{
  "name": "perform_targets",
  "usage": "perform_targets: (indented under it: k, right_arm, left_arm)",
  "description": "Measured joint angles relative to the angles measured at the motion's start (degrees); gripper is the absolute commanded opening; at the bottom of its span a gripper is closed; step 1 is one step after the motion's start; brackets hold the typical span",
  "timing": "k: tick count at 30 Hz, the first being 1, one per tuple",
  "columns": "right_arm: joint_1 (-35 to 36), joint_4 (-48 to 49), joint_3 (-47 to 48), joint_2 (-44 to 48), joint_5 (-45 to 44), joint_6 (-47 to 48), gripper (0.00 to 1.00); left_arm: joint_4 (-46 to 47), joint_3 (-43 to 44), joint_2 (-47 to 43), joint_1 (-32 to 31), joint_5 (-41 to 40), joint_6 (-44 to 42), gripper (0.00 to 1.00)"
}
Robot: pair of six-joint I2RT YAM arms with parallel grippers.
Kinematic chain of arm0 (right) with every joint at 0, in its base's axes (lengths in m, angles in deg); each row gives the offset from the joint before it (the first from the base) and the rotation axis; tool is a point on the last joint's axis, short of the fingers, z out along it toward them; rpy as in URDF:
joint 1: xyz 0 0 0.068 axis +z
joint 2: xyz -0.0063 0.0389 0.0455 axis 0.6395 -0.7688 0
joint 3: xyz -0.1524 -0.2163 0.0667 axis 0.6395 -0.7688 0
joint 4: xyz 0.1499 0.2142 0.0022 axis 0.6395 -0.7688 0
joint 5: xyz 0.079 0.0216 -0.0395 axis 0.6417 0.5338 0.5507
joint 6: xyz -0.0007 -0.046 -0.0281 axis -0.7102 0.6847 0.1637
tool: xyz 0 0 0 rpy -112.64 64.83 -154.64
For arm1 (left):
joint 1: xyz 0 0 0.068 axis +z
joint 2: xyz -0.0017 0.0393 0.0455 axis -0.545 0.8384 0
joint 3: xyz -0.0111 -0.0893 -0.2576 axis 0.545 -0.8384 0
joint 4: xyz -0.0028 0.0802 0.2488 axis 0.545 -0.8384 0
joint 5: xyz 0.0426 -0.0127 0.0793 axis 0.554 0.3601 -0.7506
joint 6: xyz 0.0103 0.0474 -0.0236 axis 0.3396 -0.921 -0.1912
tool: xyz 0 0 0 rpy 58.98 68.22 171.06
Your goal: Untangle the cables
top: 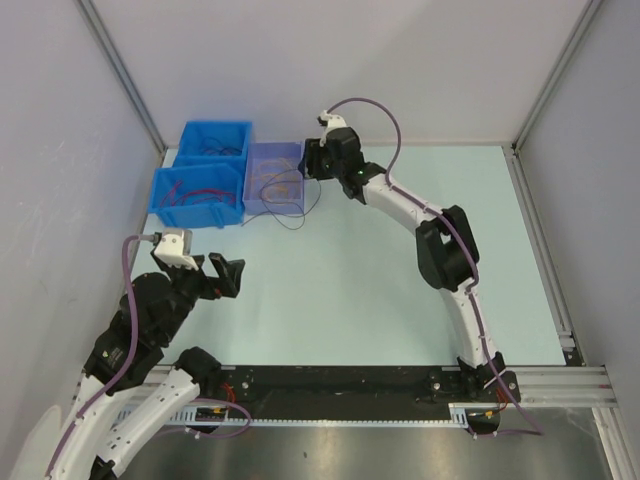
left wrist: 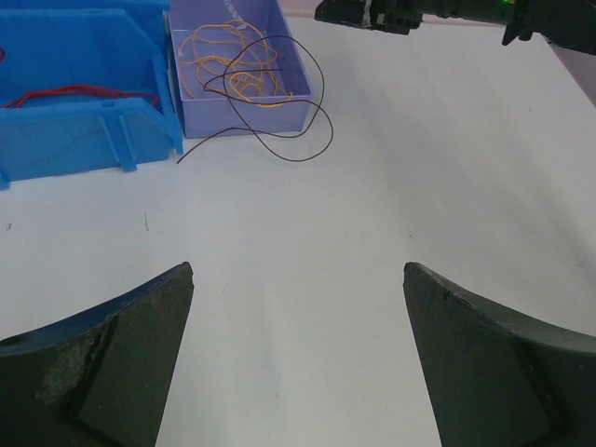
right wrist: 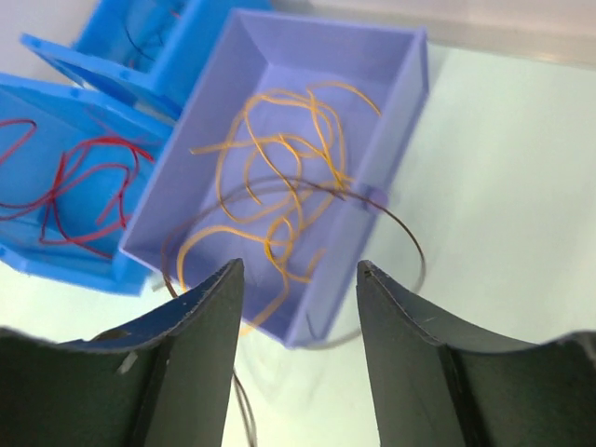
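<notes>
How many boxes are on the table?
3. The back blue box sits far left, the front blue box just before it, and the purple box beside them on the right.

A: What've we got w/ the cables?

B: We see orange cables (right wrist: 298,149) in a loose, curly tangle inside the purple tray (left wrist: 247,119).

A: Red ones?

B: Red cables (left wrist: 74,91), a few thin loops, lying in the blue bin (left wrist: 84,135) right beside the tray.

A: And dark?

B: We've got dark cables in the back blue bin & one loose one (left wrist: 331,135), hair-thin, in wide loops. It's draped over the orange ones & the tray's front rim, w/ one end trailing on the table (left wrist: 372,233) near the bin's corner.
</notes>
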Motion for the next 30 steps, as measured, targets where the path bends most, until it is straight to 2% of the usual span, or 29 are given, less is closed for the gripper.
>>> perform_targets:
  k: [2, 4, 5, 10, 16, 30]
  right_arm:
    - [-1.3, -1.3, -2.0, 1.2, 2.2, -0.9, 0.63]
    - [-2.0, -2.0, -4.7, 2.7, 4.3, -1.4, 0.75]
    - [-2.2, -2.3, -6.0, 3.3, 5.2, -1.6, 0.85]
    - [-3.5, -3.3, -10.6, 5.2, 10.2, -1.7, 0.92]
    - [-6.5, -5.1, -9.0, 4.0, 12.7, -1.6, 0.88]
    - [-6.8, -9.4, 6.2, -11.0, 11.1, -1.5, 0.82]
  left_arm:
    - [0.1, 0.0, 0.0, 0.0, 0.0, 0.0, 1.00]
    - [0.1, 0.0, 0.0, 0.0, 0.0, 0.0, 1.00]
    - [0.1, 0.0, 0.0, 0.0, 0.0, 0.0, 1.00]
    - [0.1, 0.0, 0.0, 0.0, 0.0, 0.0, 1.00]
    - [0.1, 0.0, 0.0, 0.0, 0.2, 0.0, 1.00]
    - [0.1, 0.0, 1.2, 0.1, 0.3, -0.3, 1.00]
